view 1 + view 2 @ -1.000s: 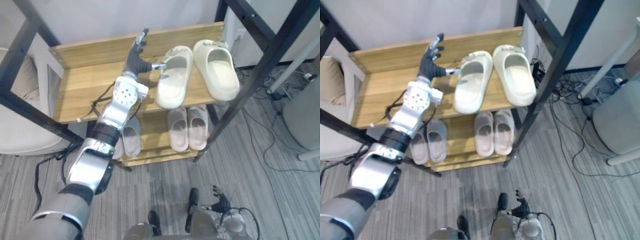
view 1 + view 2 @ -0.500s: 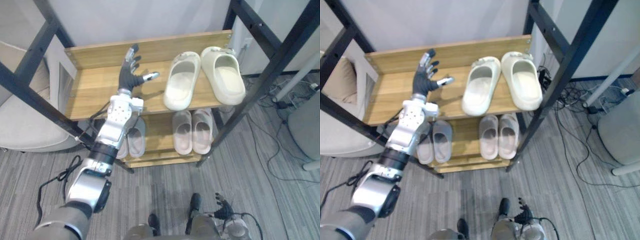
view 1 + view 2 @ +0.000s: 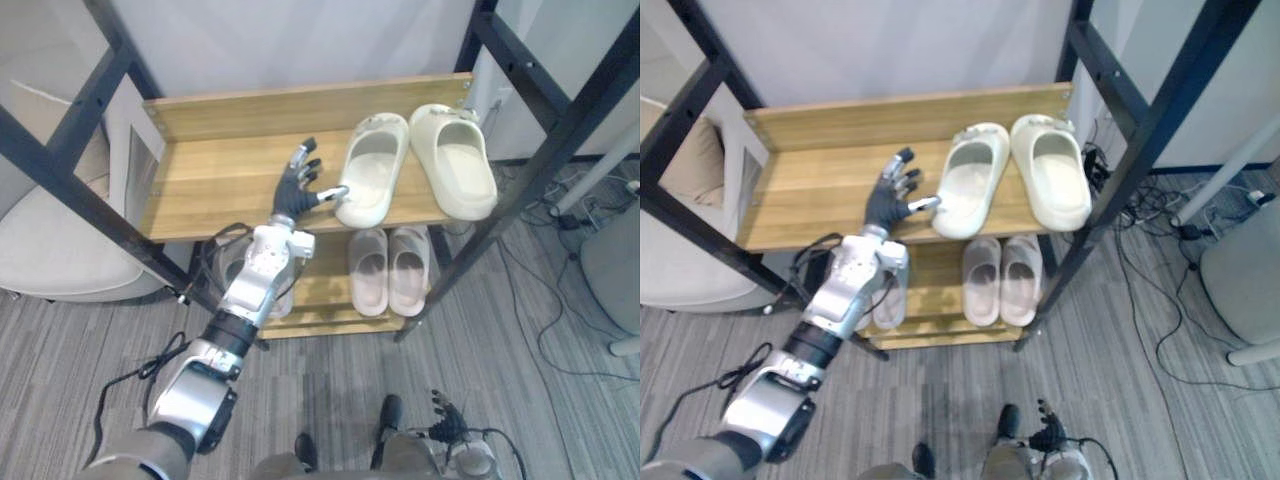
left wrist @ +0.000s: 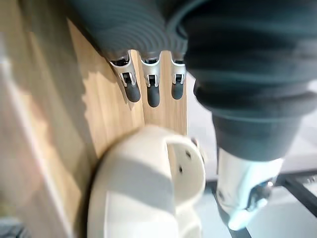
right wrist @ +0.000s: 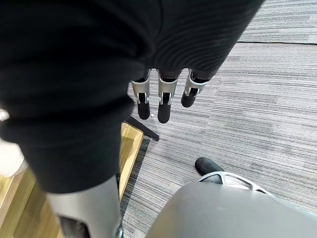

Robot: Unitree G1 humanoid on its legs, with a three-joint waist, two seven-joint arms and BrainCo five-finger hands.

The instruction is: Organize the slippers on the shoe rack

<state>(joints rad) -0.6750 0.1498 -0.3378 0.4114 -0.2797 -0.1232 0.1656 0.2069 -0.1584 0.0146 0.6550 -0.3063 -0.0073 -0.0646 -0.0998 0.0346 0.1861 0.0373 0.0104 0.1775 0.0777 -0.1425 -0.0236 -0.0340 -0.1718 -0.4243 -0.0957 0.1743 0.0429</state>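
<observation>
Having drawn back toward the front edge, the left hand (image 3: pixel 294 197) is holding its fingers (image 3: pixel 304 160) released, grasping nothing. Its thumb (image 3: pixel 334 191) is touching the heel of the nearer cream slipper (image 3: pixel 372 178). The mate (image 3: pixel 455 175) is lying just beyond on the top shelf (image 3: pixel 205 180). The right hand (image 5: pixel 163 101) is hanging relaxed above the floor (image 5: pixel 277 99).

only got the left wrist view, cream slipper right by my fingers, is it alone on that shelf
Observer: No. A second cream slipper lies to its right on the same top shelf, not touching it.
Operator: are they lined up
Observer: No. The first slipper has its near end swung toward the left hand, so the two spread apart at the shelf's front edge.
Operator: anything underneath
Observer: A pale pair of slippers sits on the lower shelf, below the cream ones.
</observation>
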